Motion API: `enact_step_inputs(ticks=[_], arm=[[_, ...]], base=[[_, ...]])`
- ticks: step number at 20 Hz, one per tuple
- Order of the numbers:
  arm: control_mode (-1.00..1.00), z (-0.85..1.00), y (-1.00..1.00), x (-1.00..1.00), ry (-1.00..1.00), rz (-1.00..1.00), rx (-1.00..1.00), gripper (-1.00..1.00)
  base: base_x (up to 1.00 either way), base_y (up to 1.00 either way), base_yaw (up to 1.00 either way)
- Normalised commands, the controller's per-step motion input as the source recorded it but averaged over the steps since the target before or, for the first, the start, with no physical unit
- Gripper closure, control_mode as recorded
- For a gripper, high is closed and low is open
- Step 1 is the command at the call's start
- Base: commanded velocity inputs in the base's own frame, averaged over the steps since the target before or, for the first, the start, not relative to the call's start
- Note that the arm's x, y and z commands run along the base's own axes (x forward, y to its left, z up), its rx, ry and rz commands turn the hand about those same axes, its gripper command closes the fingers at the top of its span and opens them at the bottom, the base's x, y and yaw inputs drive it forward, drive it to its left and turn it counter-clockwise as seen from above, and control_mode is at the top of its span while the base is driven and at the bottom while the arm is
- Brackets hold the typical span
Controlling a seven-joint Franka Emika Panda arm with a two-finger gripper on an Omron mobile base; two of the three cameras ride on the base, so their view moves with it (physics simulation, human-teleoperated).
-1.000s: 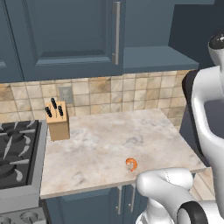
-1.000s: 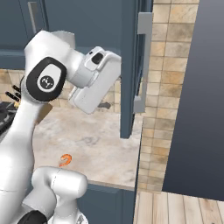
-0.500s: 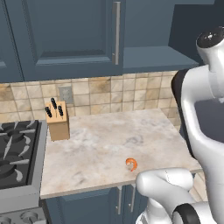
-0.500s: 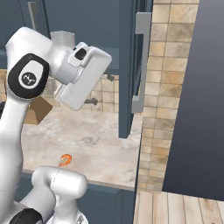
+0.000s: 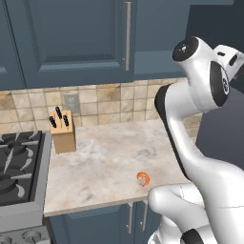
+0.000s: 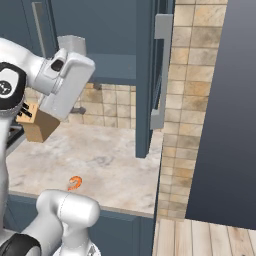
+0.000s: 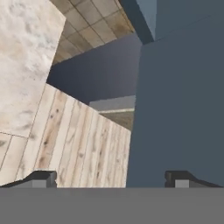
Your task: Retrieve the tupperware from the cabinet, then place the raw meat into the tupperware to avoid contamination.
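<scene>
My pincer (image 7: 109, 178) stood spread wide and held nothing; its two dark tips showed at the bottom of the hand view, with a blue-grey panel and pale wooden floor planks (image 7: 78, 140) beyond them. From the base views my own white arm hid part of the counter (image 5: 109, 157) and the pincer itself was hard to make out. The raw meat (image 5: 143, 178), a small curled orange shrimp with paler stripes, lay near the counter's front edge, alone and well apart from the knife block (image 5: 62, 131) at the tiled wall. Farther back, the cabinet (image 6: 145, 75) hung above, one door swung open edge-on with its long silver handle (image 6: 160, 70); its inside was blue-grey and plain to see.
</scene>
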Motion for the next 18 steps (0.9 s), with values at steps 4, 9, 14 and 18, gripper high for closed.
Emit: enact_step_inputs(ticks=[4, 9, 14, 18], arm=[[-1.00, -0.11, 0.07, 0.29, -0.16, -0.32, 0.24, -1.00], [-1.00, -0.20, 0.03, -0.05, -0.16, -0.34, 0.32, -1.00], [-1.00, -0.24, 0.37, -0.18, -0.22, -0.18, 0.37, -1.00], [-1.00, 0.06, 0.53, -0.25, -0.35, -0.14, 0.21, -1.00]], base=[[0.00, 0.00, 0.00], [0.00, 0.00, 0.00], [0.00, 0.00, 0.00], [0.00, 0.00, 0.00]])
